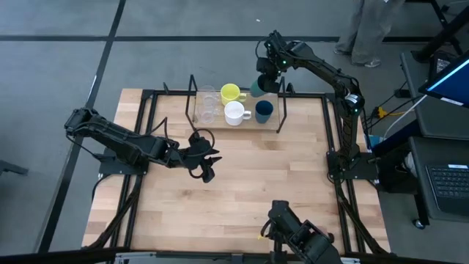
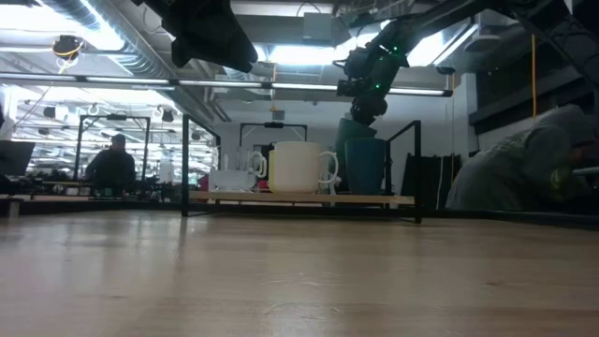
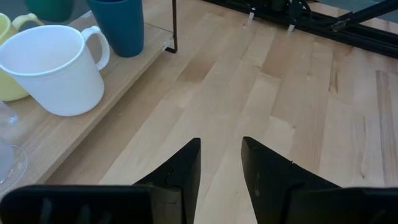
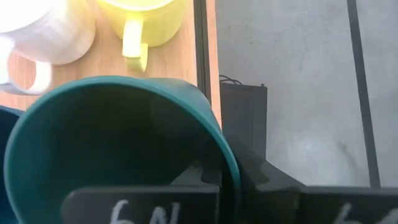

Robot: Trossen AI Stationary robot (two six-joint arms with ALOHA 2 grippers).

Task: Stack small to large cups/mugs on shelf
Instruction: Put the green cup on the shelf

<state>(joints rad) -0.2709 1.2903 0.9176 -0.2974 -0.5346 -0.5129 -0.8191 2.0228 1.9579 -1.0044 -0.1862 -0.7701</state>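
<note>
Right end effector [image 1: 262, 83] is working at the upper middle of the high view, clenched on the rim of the dark green cup [image 1: 258, 88]: in the right wrist view one finger is sitting inside the wall of the cup [image 4: 118, 143] and the other outside. In the low view the green cup [image 2: 356, 129] is hanging clear above the shelf [image 2: 309, 198], close by the dark blue cup [image 2: 366, 165].

On the shelf [image 1: 271, 125], reading left to right in the high view: two clear glass cups [image 1: 207, 105], the yellow mug [image 1: 230, 93] toward the far edge, the white mug [image 1: 234, 113] in front of it, the dark blue cup [image 1: 264, 110] nearest the right wire frame.

Left end effector [image 1: 207, 158] is waiting over the bare worktop [image 1: 242, 191], centre-left of the high view, fingers released with nothing between them.

Handling judgement: the green cup looks rigid, light and smooth-walled, so a rim pinch is likely to let it swing or slip if moved fast. The glasses are looking the most fragile and hardest to see; a rim pinch with gentle closing seems best. The mugs are probably heavier, with handles throwing them off balance; gripping the wall opposite the handle would suit.
</note>
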